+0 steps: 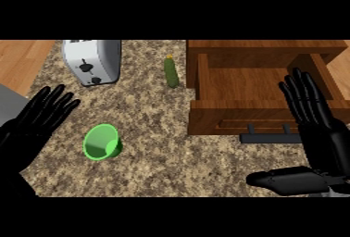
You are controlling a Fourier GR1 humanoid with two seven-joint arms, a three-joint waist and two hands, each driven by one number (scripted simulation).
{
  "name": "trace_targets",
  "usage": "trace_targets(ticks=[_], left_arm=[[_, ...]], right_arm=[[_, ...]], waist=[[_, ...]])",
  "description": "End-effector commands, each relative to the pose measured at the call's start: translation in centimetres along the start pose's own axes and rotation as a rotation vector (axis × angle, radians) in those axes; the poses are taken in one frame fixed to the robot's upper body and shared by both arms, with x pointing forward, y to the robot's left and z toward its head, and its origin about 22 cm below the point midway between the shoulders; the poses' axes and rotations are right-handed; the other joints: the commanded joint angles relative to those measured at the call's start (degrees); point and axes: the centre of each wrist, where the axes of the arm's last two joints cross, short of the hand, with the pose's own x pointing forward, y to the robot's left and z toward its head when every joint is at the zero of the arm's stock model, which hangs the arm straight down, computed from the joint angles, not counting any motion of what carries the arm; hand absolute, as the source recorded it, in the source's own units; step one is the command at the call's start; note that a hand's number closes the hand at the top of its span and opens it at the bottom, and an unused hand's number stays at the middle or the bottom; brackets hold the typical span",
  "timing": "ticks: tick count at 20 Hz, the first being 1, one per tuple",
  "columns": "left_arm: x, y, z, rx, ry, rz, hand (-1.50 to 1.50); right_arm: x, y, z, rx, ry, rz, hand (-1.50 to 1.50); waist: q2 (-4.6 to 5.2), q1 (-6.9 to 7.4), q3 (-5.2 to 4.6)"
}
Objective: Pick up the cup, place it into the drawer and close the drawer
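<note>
A green cup (103, 142) lies tipped on its side on the speckled counter (171, 157), its mouth facing up and to the left. At the upper right a wooden drawer (205, 113) stands pulled open, its inside bare, with a dark handle (270, 138) on its front. My left hand (37, 122) is open at the left edge, fingers straight, just left of the cup and apart from it. My right hand (318, 125) is open at the right, fingers pointing up over the drawer's right front corner, thumb stretched out to the left below.
A silver toaster (92, 60) stands at the back left of the counter. A green cucumber (171, 73) lies just left of the drawer's side wall. Wooden floor (24, 60) shows past the counter's left edge.
</note>
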Motion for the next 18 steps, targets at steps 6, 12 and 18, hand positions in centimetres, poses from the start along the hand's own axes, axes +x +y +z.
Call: trace_targets(ticks=[6,12,18], left_arm=[[-4.3,4.1,-0.8,0.033,0.139,-0.012,-1.5],[-6.8,7.5,-1.1,0.052,0.166,-0.048,-1.5],[-12.5,6.8,2.8,0.094,0.236,-0.082,-1.5]], right_arm=[[-0.7,-1.4,-1.1,0.032,-0.011,-0.004,-1.5],[-1.0,-1.6,-4.2,0.008,-0.044,0.001,-1.5],[-1.1,-1.8,-2.5,0.026,-0.028,0.026,-1.5]], waist=[[-0.12,-0.32,0.04],[0.04,-0.36,0.02],[-0.04,-0.43,0.01]])
